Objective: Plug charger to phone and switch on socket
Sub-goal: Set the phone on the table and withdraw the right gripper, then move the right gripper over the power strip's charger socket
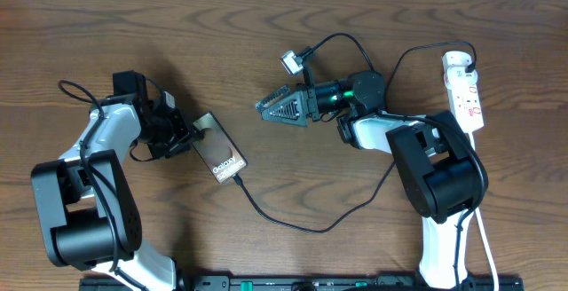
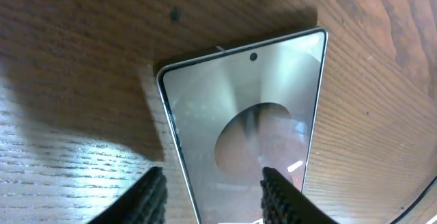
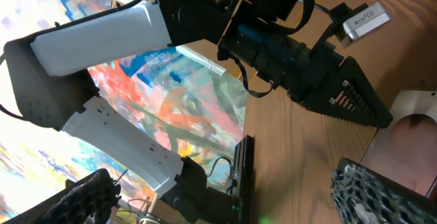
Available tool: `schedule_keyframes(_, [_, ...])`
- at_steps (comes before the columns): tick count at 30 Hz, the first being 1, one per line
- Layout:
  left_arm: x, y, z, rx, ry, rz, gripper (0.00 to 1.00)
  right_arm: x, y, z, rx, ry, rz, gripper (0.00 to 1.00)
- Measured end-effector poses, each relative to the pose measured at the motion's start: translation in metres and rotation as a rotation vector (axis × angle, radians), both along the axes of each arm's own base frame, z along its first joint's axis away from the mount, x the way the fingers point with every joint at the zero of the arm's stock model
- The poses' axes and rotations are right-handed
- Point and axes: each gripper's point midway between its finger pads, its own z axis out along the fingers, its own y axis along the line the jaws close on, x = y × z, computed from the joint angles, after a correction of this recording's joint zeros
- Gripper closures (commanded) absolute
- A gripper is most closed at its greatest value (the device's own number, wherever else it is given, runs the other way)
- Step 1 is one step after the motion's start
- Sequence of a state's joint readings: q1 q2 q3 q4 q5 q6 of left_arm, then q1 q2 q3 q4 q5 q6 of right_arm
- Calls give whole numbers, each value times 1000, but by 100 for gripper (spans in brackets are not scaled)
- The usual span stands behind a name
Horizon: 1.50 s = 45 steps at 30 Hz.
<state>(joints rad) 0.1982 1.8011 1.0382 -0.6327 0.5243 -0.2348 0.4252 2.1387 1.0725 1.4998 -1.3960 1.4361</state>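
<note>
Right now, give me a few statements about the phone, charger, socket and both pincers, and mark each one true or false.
1. The phone lies on the table. True.
2. The right pincer grips the charger. False: its fingers are spread and empty, and it is well apart from the cable.
3. The socket lies by the right arm. True.
4. The left pincer hovers over the socket. False: it is at the phone, with its fingers apart.
5. The charger's end reaches the phone's near corner. True.
</note>
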Motion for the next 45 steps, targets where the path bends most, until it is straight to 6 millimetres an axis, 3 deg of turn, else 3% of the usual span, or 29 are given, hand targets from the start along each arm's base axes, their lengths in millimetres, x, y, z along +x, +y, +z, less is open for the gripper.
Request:
schedule_keyframes(3, [-2,0,0,-1,5,-3,39,0,0,0,0,0,0,1])
schedule_keyframes(9, [-2,-6,3,-35,3,-6,30,-1,-1,-1,-4,-2,7,1])
schedule_keyframes(12, [1,-10,16,-61,-38,-15,18,0,-5,-2,-11,-1,11,1])
schedule_keyframes(17, [11,-22,89,-106,-264,-39,12,20,-28,-11,-53,76,-29,1])
schedule_keyframes(23, [-1,-34,176,-119,-535,-85,11,52,-71,-13,-60,102,-135,1])
schedule_keyframes(28, [-14,-40,215,-112,-664,-109,11,68,-94,-13,-59,127,-198,1])
schedule_keyframes(31, [-20,-42,228,-104,-709,-116,11,69,-92,-9,-49,143,-211,1])
schedule_keyframes(35, [-22,-42,231,-102,-720,-118,11,73,-77,-3,-21,179,-243,1])
schedule_keyframes(38, [-21,-42,230,-103,-715,-117,11,82,-63,-19,-56,304,-276,1])
schedule_keyframes(41, [-21,-42,228,-105,-707,-116,11,91,-56,-56,-152,468,-336,1])
schedule_keyframes(45, [-20,-42,224,-109,-690,-113,11,90,-62,-117,-333,622,-444,1])
